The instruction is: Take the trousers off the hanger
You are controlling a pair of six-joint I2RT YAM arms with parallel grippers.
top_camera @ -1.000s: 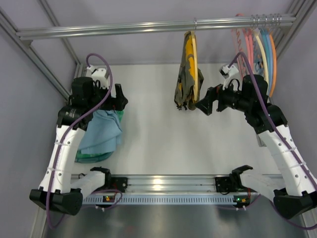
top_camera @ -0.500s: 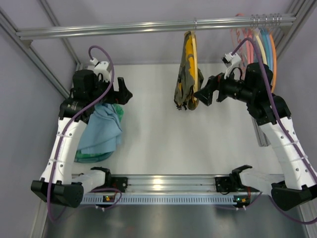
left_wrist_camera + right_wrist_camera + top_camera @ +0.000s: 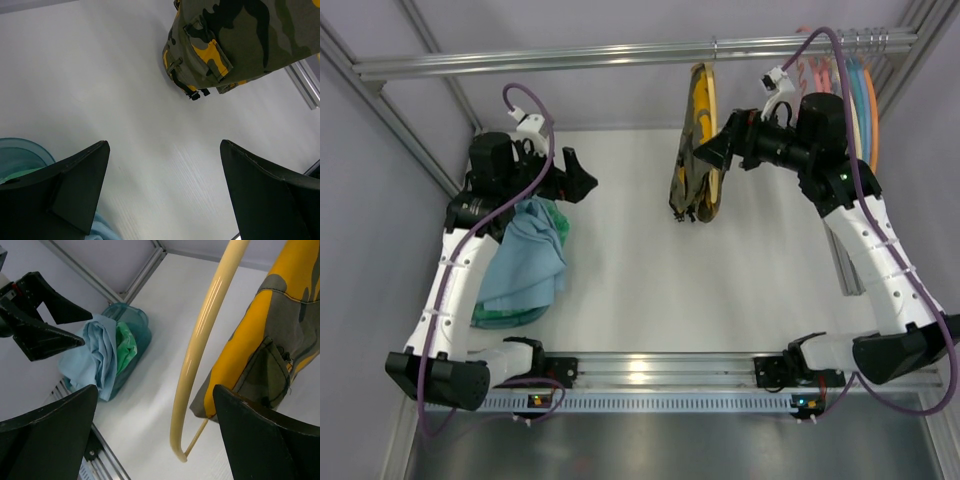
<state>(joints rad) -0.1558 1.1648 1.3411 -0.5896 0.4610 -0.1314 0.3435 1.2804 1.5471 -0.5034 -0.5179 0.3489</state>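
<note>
The camouflage trousers with yellow-orange patches hang on the pale yellow hanger, whose hook is on the top rail. My right gripper is open right beside them. In the right wrist view the hanger's arm passes between the open jaws, with the trousers at the right. My left gripper is open and empty, well left of the trousers, above the table. In the left wrist view the trousers hang ahead at the upper right.
A teal basket with light blue and green clothes sits at the left, also in the right wrist view. Pink, blue and orange hangers hang at the rail's right end. The metal rail spans the back.
My right gripper has risen and moved left until the hanger sits between its jaws. My left gripper has moved a little right and up.
</note>
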